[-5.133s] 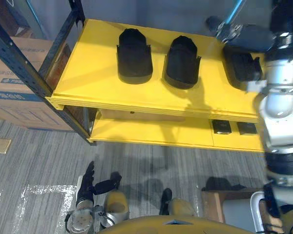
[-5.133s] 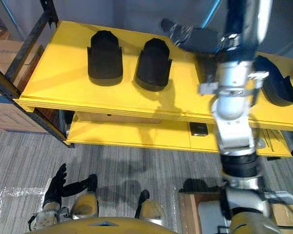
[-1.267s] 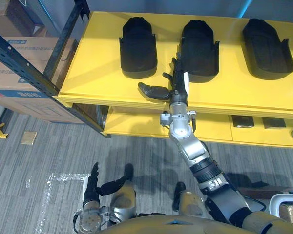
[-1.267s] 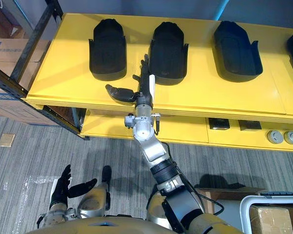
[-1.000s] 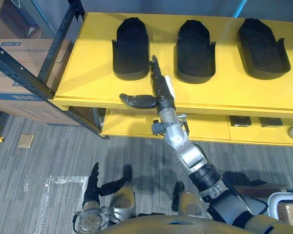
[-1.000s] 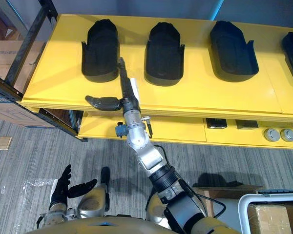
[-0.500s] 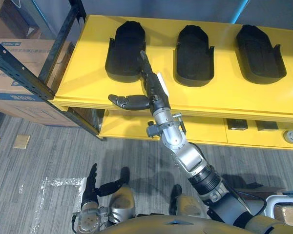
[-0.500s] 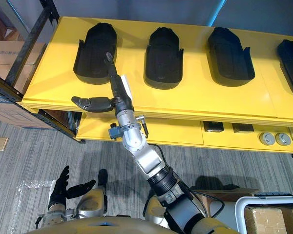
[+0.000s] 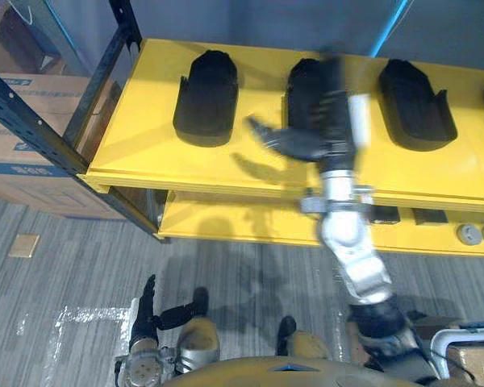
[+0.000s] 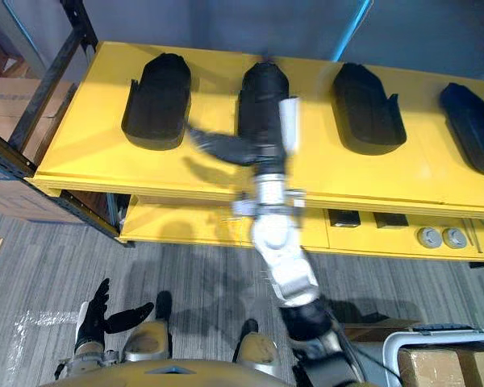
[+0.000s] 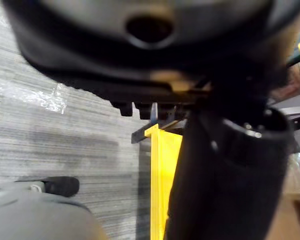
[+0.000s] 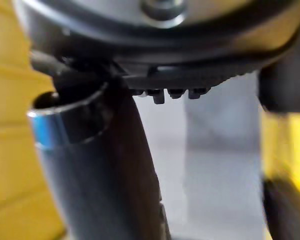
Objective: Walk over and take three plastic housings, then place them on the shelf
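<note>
A yellow shelf (image 9: 145, 121) stands on grey carpet (image 9: 64, 274), with a cardboard box (image 9: 20, 121) beside it. Black plastic housings (image 9: 206, 97) lie in a row on top. The right robot hand (image 9: 327, 133) is raised over the second housing (image 10: 258, 85) with straight fingers, empty. The left robot hand (image 9: 145, 326) hangs low, relaxed.

The yellow shelf (image 9: 137, 129) is lit brightly and evenly from above, and a soft sheen is seen on its top board to the left of the right hand (image 9: 315, 137). The hand itself is smeared by motion blur, while the black housing (image 9: 207, 97) to its left is rendered crisply, with a short, soft shadow at its base. The lower board (image 9: 226, 222) beneath the hand is left dimmer. In the left wrist view the nearest parts are thrown out of focus, and the grey floor (image 11: 50, 115) is shown more clearly.
</note>
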Motion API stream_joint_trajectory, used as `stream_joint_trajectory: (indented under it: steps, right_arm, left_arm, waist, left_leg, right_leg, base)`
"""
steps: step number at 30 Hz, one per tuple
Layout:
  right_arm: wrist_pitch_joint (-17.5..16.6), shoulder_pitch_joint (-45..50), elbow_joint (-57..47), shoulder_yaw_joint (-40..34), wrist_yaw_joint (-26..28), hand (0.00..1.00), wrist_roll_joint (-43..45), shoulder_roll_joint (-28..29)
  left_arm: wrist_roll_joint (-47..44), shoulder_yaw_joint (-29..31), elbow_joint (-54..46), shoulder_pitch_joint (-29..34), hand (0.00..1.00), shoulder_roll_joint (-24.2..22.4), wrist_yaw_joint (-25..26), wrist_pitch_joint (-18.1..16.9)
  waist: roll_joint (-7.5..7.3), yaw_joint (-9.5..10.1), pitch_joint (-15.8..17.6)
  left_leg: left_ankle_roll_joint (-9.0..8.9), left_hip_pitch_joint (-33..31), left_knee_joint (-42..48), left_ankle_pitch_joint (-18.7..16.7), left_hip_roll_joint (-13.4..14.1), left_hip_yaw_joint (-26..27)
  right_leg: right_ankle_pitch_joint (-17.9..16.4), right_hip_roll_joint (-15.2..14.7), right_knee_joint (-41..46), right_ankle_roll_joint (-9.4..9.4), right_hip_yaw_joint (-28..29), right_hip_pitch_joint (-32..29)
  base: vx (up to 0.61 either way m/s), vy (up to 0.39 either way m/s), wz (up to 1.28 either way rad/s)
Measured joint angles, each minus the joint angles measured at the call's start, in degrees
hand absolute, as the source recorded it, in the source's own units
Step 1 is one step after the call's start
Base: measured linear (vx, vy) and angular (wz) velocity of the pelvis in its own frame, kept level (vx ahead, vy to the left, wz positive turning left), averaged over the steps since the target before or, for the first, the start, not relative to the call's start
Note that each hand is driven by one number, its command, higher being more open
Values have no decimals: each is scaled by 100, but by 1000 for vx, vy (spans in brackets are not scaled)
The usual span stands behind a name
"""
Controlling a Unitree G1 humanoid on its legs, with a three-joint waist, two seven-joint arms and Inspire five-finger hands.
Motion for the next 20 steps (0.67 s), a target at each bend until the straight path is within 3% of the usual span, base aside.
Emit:
stream_joint_trajectory:
  steps: [2, 4, 8, 10, 15, 20]
  right_arm:
    - [-192, 486, -12, -947, 119, 100, 332, -129]
    - [-247, 1284, 62, -1781, 364, 100, 923, -149]
    - [-345, 2493, 752, -2259, 727, 100, 1353, -132]
    - [-335, 3017, 1844, -2252, 854, 100, 1388, 0]
    - [-206, 3359, 3921, -1962, 1120, 100, 1330, 403]
    - [753, 2943, 6304, -1805, 1764, 100, 1095, 422]
  left_arm:
    - [-8, 220, 204, 58, 100, -89, -19, 7]
    - [-33, 617, 568, 61, 100, -267, -29, 15]
    - [-161, 952, 950, -14, 100, -452, -57, 35]
    - [-402, 1033, 1139, -204, 100, -481, -120, 74]
    - [-807, 1213, 1390, -347, 100, -558, -225, 414]
    - [-964, 1476, 1752, -355, 100, -580, -334, 810]
  waist:
    - [-67, -127, -203]
    - [-60, -403, -491]
    - [63, -796, -626]
    - [120, -946, -658]
    - [264, -942, -743]
    - [309, -834, -842]
  left_leg:
    - [6, 91, -2, -71, -4, 238]
    - [-16, 199, -7, -169, 5, 523]
    - [-54, 467, -22, -274, 54, 876]
    - [-77, 484, -22, -292, 100, 970]
    - [-93, 496, -24, -293, 148, 1000]
    - [-114, 604, -26, -308, 158, 940]
  right_leg:
    - [50, -6, -55, 15, 220, -46]
    - [92, 12, -114, 19, 515, -113]
    - [84, 68, -108, 3, 848, -101]
    - [64, 113, -67, -26, 903, -152]
    - [35, 156, -55, -76, 929, -170]
    - [11, 156, -84, -107, 839, -25]
  base:
    - [16, 36, -56]
    - [29, 29, -65]
    - [-2, 6, -57]
    - [-47, -14, -19]
    - [-15, -10, -3]
    - [5, -4, 6]
